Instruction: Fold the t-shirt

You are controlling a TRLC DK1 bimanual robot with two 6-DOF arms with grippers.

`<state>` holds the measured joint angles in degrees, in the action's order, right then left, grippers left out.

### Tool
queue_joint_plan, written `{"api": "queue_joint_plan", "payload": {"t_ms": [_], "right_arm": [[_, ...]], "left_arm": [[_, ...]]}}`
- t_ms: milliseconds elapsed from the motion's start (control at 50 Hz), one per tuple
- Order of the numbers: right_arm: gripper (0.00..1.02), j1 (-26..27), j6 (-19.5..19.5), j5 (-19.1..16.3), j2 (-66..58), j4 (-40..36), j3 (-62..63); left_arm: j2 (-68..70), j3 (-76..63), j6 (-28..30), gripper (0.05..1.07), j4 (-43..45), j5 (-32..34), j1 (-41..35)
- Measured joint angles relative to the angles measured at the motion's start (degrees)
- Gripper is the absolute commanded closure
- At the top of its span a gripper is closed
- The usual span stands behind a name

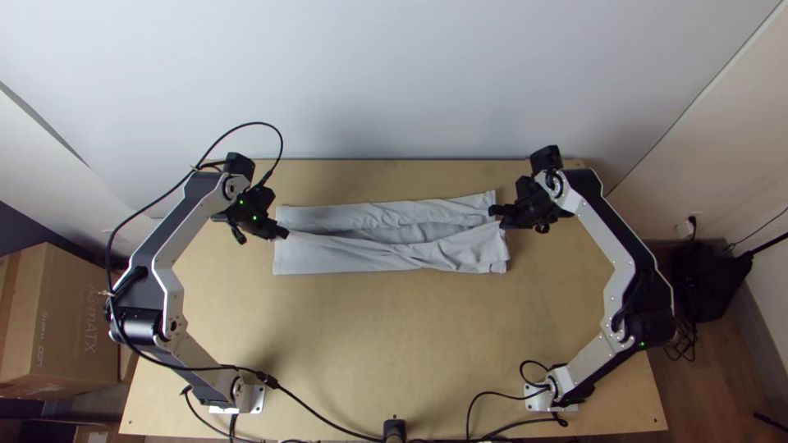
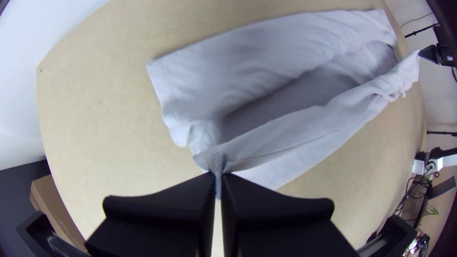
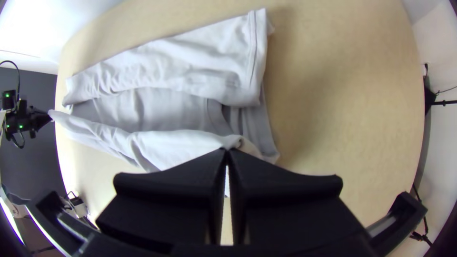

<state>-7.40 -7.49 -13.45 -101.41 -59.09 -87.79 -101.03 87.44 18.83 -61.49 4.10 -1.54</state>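
The light grey t-shirt (image 1: 345, 256) lies as a long strip across the table, its far and near layers folded toward a sunken middle. At the strip's left end is my left gripper (image 1: 286, 234); at its right end is my right gripper (image 1: 494, 212). In the left wrist view the left gripper (image 2: 218, 177) is shut on a pinched edge of the t-shirt (image 2: 285, 133). In the right wrist view the right gripper (image 3: 227, 153) is shut on the same near flap of the t-shirt (image 3: 181, 145), at its other end. The flap is raised between them.
Bare wooden table (image 1: 394, 344) extends in front of the cloth, with a narrower strip behind it. Black cables (image 1: 328, 418) run along the near edge. A pale wall (image 1: 394, 82) rises behind the table, and a cardboard box (image 1: 61, 320) stands off its left side.
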Motion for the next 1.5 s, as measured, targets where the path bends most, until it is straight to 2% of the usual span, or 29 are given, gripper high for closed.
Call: {"api": "queue_joint_plan", "payload": {"t_ms": [500,800,840,860,900,960,980,1000,1040,1060,1100,1140,1160,1320,1500], "right_arm": [[1.00,0.02,-0.02,1.03,-17.70,0.00,-20.55],[1.00,0.68,-1.27,1.81,-27.78,-0.39,-28.89],[1.00,0.68,-1.44,2.14,-28.55,-0.37,-29.44],[1.00,0.68,-1.49,2.16,-28.83,-0.35,-29.53],[0.94,0.66,-1.53,2.38,-29.27,-0.39,-29.68],[0.84,0.66,-1.53,2.60,-29.55,-0.39,-29.70],[0.82,0.66,-1.57,2.78,-29.55,-0.37,-29.70],[0.80,0.66,-1.73,3.10,-29.55,-0.35,-29.70],[0.75,0.66,-1.92,3.80,-29.55,-0.24,-29.70],[0.67,0.66,-1.95,4.09,-29.55,-0.13,-29.70],[0.46,0.68,-2.21,4.63,-29.55,-0.11,-29.94],[0.13,0.68,-2.45,5.66,-29.55,0.00,-30.12],[0.03,0.68,-2.56,6.34,-29.55,0.09,-30.14],[0.03,1.16,-3.04,9.44,-29.53,1.27,-30.29],[0.03,2.97,-4.13,9.35,-25.29,4.39,-27.30]], "left_arm": [[-15.61,15.54,0.02,1.04,-0.13,0.48,2.91],[-20.00,16.83,-0.90,1.04,0.09,0.85,3.54],[-20.13,16.83,-1.33,1.01,0.48,0.85,3.54],[-20.20,16.83,-1.60,0.95,0.79,0.85,3.52],[-20.22,16.83,-2.14,0.70,1.03,0.85,3.52],[-20.22,16.83,-2.91,0.26,1.07,0.87,3.48],[-20.22,16.83,-3.21,0.17,1.11,0.90,3.48],[-20.22,16.83,-3.48,0.13,1.25,1.07,3.48],[-20.22,16.83,-3.87,0.12,1.31,1.29,3.48],[-20.22,16.83,-3.89,0.11,1.31,1.36,3.50],[-20.22,16.74,-4.15,0.10,1.33,1.92,3.50],[-20.20,16.59,-4.52,0.10,1.55,3.02,3.54],[-20.20,16.46,-4.70,0.10,1.66,3.76,3.58],[-18.84,15.13,-6.01,0.10,2.32,8.52,4.94],[-13.40,14.27,-6.84,0.10,2.32,17.62,9.35]]}}
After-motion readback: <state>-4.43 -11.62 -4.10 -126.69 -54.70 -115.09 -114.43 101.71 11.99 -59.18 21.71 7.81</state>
